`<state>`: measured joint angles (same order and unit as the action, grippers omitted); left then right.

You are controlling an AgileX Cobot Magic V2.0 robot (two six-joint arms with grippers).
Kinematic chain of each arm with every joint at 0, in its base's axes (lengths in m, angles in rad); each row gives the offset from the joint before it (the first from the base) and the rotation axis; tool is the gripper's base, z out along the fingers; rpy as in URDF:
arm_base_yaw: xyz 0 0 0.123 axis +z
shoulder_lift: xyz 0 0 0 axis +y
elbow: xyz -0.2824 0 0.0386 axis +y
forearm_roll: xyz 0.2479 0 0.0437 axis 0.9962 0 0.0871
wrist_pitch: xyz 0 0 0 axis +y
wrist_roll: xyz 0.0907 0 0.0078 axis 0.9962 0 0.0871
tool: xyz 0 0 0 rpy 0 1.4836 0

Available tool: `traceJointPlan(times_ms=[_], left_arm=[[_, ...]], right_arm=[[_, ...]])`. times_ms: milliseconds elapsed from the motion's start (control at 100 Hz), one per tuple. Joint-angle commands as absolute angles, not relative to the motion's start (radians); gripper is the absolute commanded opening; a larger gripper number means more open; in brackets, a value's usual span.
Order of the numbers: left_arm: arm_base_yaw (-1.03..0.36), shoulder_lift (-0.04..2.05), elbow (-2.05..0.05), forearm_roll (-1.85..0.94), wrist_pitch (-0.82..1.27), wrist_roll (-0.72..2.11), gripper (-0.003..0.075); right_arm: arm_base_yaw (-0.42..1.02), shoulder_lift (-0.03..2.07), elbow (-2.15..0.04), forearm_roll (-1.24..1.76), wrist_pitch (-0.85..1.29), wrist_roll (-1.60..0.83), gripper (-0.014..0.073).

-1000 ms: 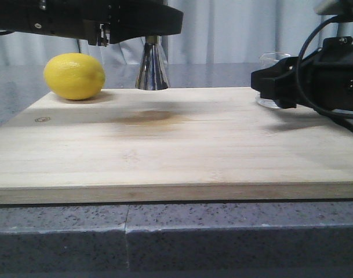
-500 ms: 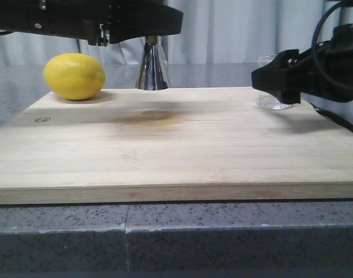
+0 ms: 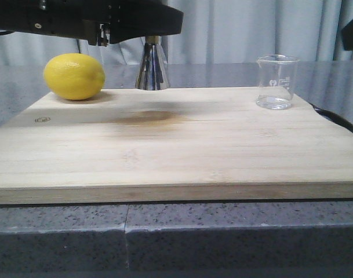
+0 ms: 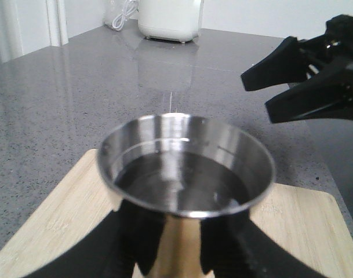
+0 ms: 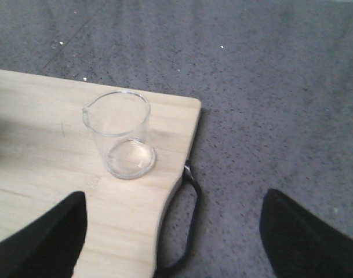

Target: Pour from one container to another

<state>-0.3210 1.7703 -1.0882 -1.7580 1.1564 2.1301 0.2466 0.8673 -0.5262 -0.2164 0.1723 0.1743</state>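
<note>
Right gripper now clear of upright beaker, jaws apart

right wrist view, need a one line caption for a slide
Open right gripper drawn back from the small clear glass beaker, which stands upright and looks empty at the corner of the pale wooden cutting board.

you see a clear, glossy glass beaker on a pale, matt wooden board. the jigger is mirror-polished metal. the lemon has dimpled, waxy skin. the counter is speckled grey stone, faintly shiny.
</note>
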Motion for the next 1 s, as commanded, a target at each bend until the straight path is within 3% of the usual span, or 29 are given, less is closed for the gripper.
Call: traceJointPlan(times_ms=[0, 160, 320, 990], left_arm=[[-0.329, 1.717, -1.118, -1.850, 1.256, 2.122, 0.0242], [-0.329, 1.717, -1.118, -1.850, 1.256, 2.122, 0.0242], [-0.329, 1.717, -1.118, -1.850, 1.256, 2.122, 0.0242], [-0.329, 1.717, -1.118, -1.850, 1.256, 2.122, 0.0242]], right_arm=[[0.260, 0.786, -0.606, -0.214, 0.319, 0.179, 0.0534], [0.275, 0.710, -0.668, -0.214, 0.585, 0.175, 0.0533], [0.275, 0.643, -0.668, -0.214, 0.661, 0.138, 0.0533], [0.275, 0.559, -0.668, -0.240, 0.671, 0.122, 0.0533]])
